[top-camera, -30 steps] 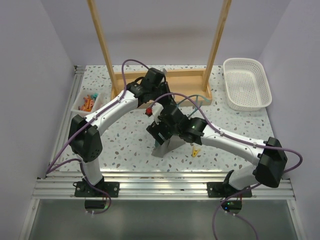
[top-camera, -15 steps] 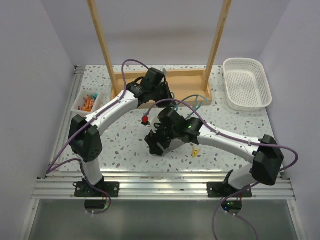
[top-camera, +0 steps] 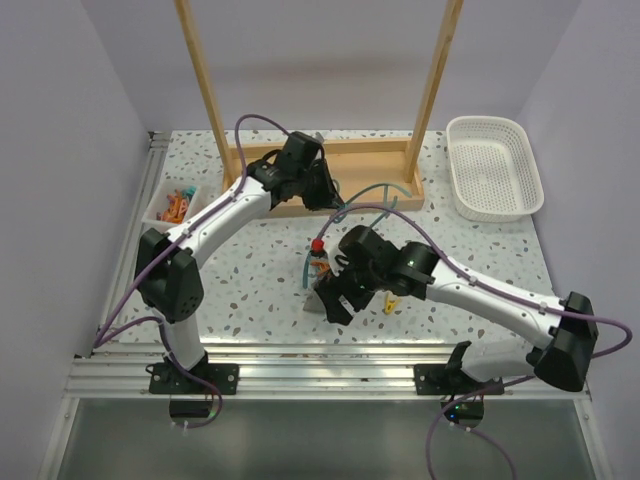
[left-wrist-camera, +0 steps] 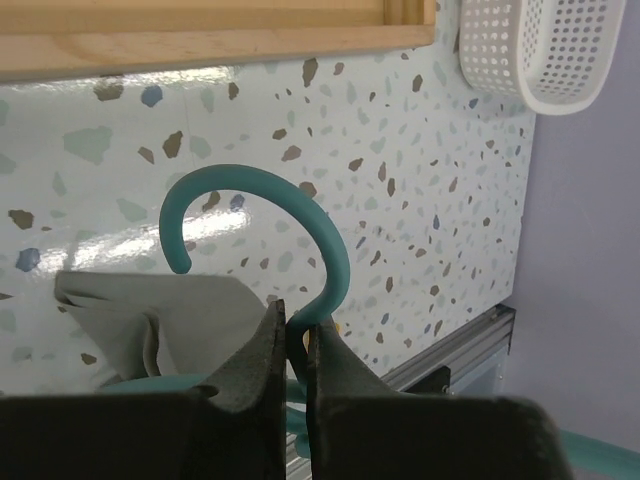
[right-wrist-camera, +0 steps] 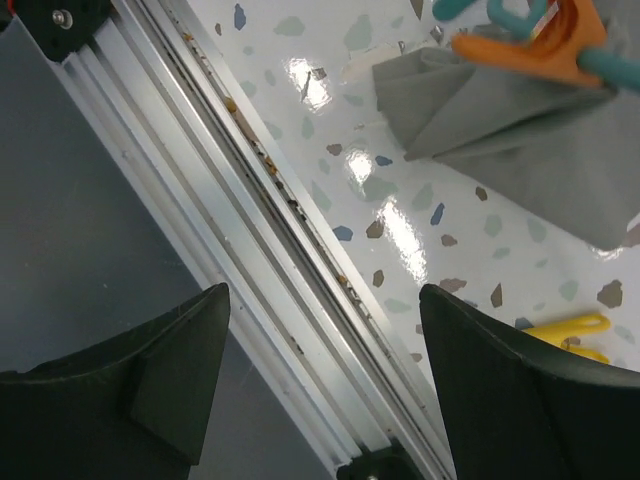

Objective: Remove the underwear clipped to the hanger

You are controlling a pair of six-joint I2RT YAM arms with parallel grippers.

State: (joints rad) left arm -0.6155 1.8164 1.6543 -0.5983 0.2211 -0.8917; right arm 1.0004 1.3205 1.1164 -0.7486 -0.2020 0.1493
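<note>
1. Presently the underwear (right-wrist-camera: 520, 130) sits ahead of the right tool (right-wrist-camera: 322, 295), past its fingertips and off to one side. It is grey, folded and low over the speckled surface (right-wrist-camera: 440, 250). Cannot tell if it rests there.
2. An orange peg (right-wrist-camera: 540, 45) bites the fabric's top edge where the teal hanger (left-wrist-camera: 300, 210) runs, so the piece is not yet off.
3. Left tool (left-wrist-camera: 297, 350): clenched on the hanger's neck, just under the hook. The hook curls up beyond the fingertips, and grey fabric lies just beside one finger.
4. Right tool: released. Its fingers (right-wrist-camera: 170, 370) are spread wide with nothing between them.
5. A yellow peg (right-wrist-camera: 565, 325) lies loose on the surface, close by one finger of the right tool. An aluminium rail (right-wrist-camera: 250, 230) crosses diagonally beneath that tool's gap.
6. Beyond the left tool is the wooden frame (left-wrist-camera: 200, 25). A white basket (left-wrist-camera: 545, 50) sits farther out to the side.
</note>
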